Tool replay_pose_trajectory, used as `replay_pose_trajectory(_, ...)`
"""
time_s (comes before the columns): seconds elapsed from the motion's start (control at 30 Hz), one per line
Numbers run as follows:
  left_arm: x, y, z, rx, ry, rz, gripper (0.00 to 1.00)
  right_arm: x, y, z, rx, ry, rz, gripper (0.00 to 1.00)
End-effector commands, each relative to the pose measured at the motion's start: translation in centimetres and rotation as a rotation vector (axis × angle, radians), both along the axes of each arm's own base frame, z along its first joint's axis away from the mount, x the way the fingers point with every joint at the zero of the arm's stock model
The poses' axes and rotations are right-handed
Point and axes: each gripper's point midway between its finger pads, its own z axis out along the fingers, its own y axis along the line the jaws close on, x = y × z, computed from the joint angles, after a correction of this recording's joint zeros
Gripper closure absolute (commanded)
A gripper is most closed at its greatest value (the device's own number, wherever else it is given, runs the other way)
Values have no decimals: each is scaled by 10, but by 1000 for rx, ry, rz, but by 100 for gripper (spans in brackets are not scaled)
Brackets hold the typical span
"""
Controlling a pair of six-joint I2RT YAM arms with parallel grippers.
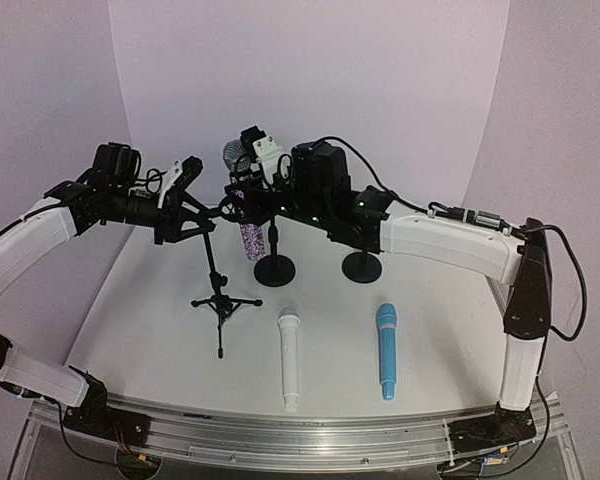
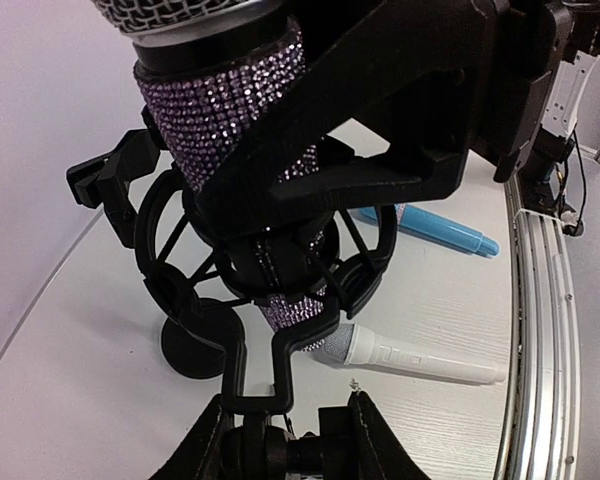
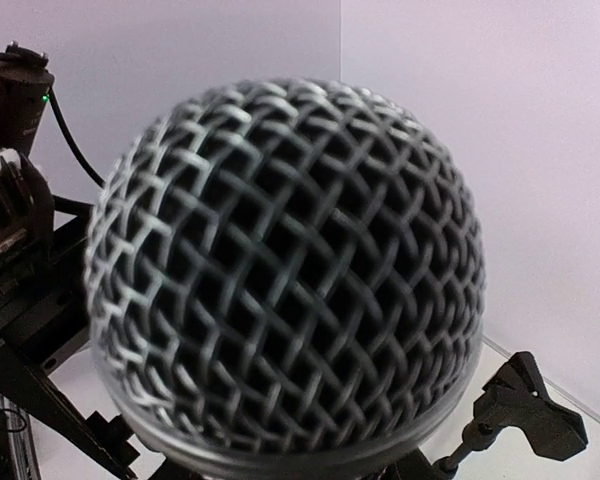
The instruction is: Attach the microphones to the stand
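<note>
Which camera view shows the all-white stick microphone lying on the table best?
The top external view: the all-white stick microphone lies whole and uncovered on the white table. The left wrist view shows only part of that microphone, its head partly behind the black ring-shaped mount. The right wrist view does not show it.

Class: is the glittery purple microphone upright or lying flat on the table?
Upright: the purple microphone has its mesh head on top and its body passing down through the stand's ring mount.
</note>
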Motion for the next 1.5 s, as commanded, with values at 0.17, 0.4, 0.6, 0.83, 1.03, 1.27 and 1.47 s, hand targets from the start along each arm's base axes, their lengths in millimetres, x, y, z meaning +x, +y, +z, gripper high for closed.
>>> replay_pose_trajectory(0.17,0,-5,13,-46,-27,-18,100,-30,2,18,35,-4,94,26)
replay_pose_trajectory(0.4,2,-2,10,-27,-34,1,100,-31,-17,37,31,-57,35,14)
replay_pose_trajectory(0.6,8,0,6,-11,-48,20,100,-38,-35,57,44,-87,17,10)
replay_pose_trajectory(0.83,23,11,12,2,-85,59,100,-49,-54,69,29,-86,20,8)
replay_pose_trajectory(1.03,50,40,19,36,-168,121,100,-50,-73,66,-6,-109,-30,7)
replay_pose_trajectory(1.27,95,77,23,67,-257,182,100,-51,-80,65,-33,-136,-38,7)
replay_pose_trajectory(1.47,140,117,18,127,-280,232,100,-51,-83,67,-40,-150,-40,6)
